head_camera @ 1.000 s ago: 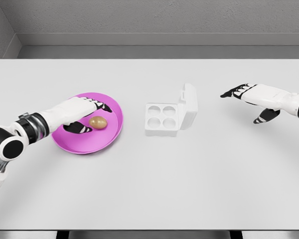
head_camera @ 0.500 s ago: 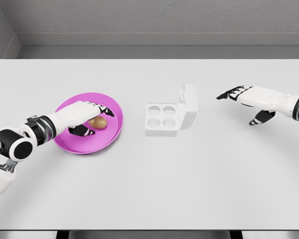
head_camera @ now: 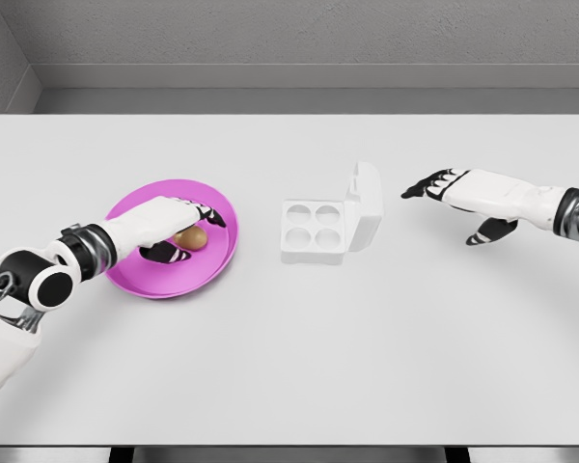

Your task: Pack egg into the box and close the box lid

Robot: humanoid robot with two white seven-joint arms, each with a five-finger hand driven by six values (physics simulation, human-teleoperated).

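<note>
As my left hand (head_camera: 179, 220) curls over the egg (head_camera: 190, 237) — not clamped yet.
Fragile, smooth — I'd cradle its sides; right hand (head_camera: 454, 186) spread.

Two white glossy arms, black-grey ribbed wrist bands, round black joint cap on left elbow. Left hand (head_camera: 169, 224) and right hand (head_camera: 463, 193) white-backed, black fingers (head_camera: 420, 188) with white segment marks.
</note>
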